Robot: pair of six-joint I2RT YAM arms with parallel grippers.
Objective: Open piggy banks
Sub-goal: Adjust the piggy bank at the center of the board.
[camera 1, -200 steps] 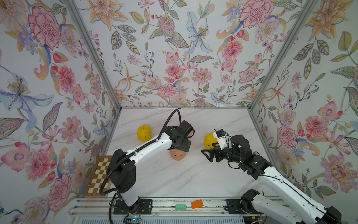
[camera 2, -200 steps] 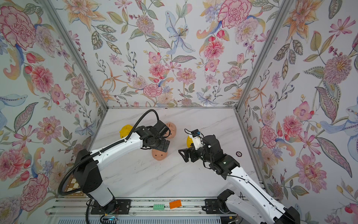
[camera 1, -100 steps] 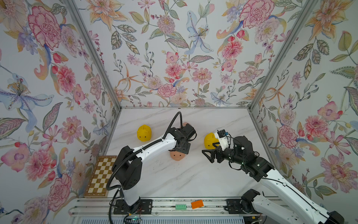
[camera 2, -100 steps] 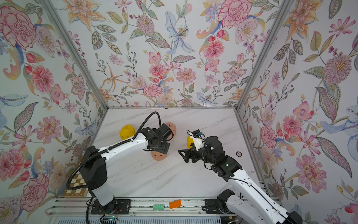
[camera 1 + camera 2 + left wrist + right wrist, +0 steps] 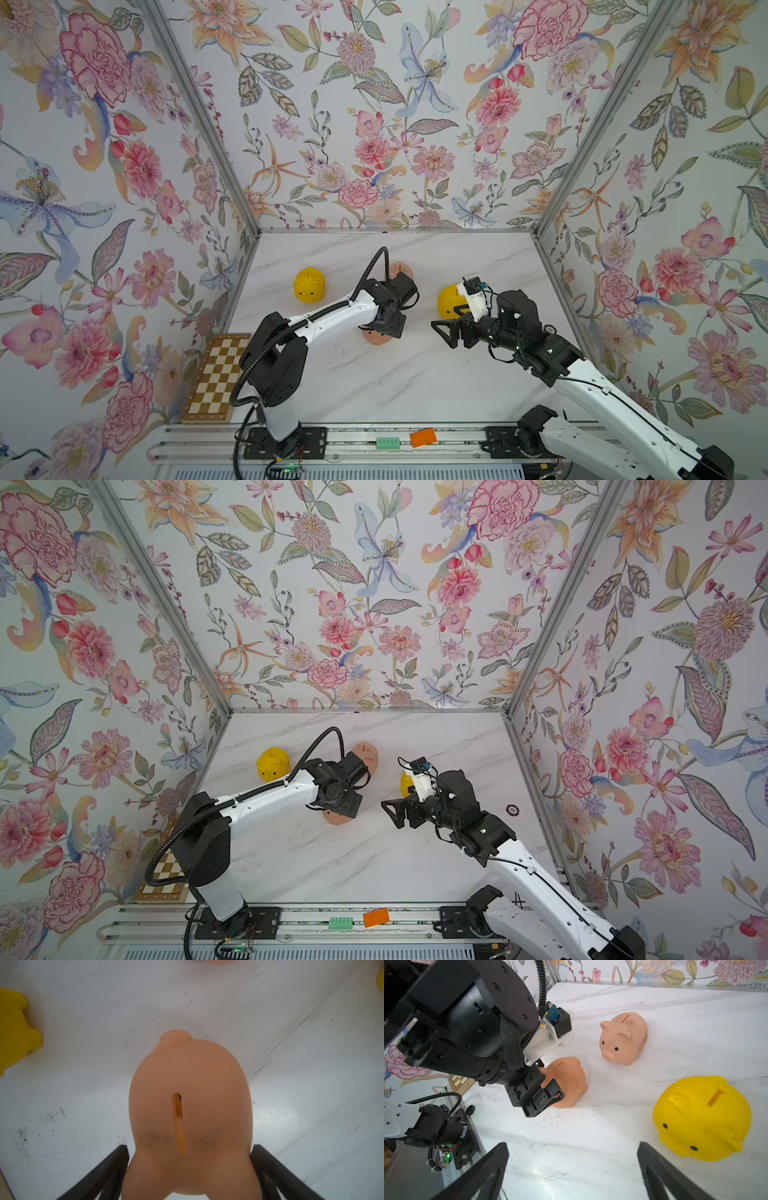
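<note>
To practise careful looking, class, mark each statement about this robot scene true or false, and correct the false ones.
1. The left gripper has its jaws on either side of a peach-pink piggy bank. True.
2. The right gripper holds a yellow piggy bank. False: it is open and empty, and that pig stands on the table beside it.
3. The pig between the left jaws lies upside down. False: its coin slot faces up.
4. A second peach-pink piggy bank stands upright farther back. True.
5. The chessboard lies in the middle of the table. False: it lies off the marble, beside the table's left edge.
</note>
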